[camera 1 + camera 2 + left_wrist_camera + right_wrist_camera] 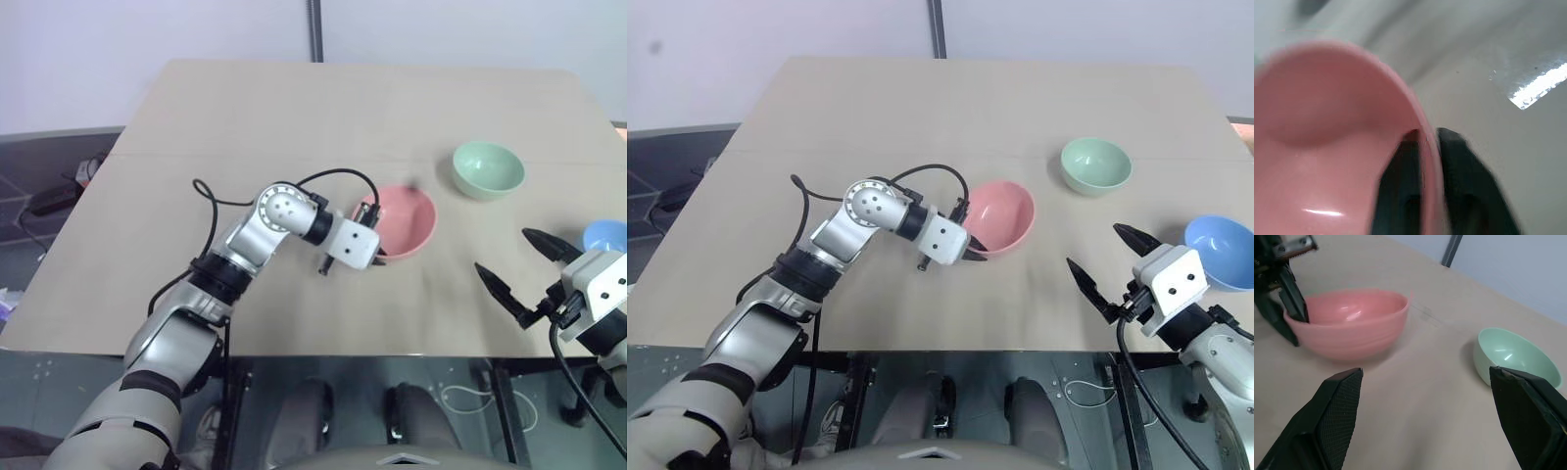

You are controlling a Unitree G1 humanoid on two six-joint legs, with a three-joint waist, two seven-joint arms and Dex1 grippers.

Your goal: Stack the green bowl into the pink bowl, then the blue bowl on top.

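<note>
Nearest the robot, the right pincer [1104, 262] hangs over the front edge of the pale wooden desk [294, 117], its two black fingers spread as wide as they go and holding nothing. It points about level, forward and toward the middle of the desk; in its own wrist view the fingers frame both the pink bowl and the green one.

Just beside that pincer, on its outer side, sits the small round light sky-blue bowl [1221, 251], upright near the right edge of the desk.

Farther in, near the desk's centre, the left pincer [1425, 161] grips the near-left rim of the small round salmon-pink bowl [402, 220]: one finger inside the wall, the other outside, closed on it. That bowl looks tipped, its rim raised on the far side in the right wrist view. The left arm reaches across from the left with the wrist bent sharply rightward and angled down.

Farthest back stands the small round pale mint-green bowl [488, 168], upright and untouched, beyond and to the right of the pink bowl, a short way apart from it.

The relation that counts: the green bowl lies forward and slightly inward of the right pincer, with bare desk between them, and this arm is clearly the nearer and the free one. My reading is that the right arm should fetch the green bowl by its rim while the left steadies the pink bowl as the receiver.
</note>
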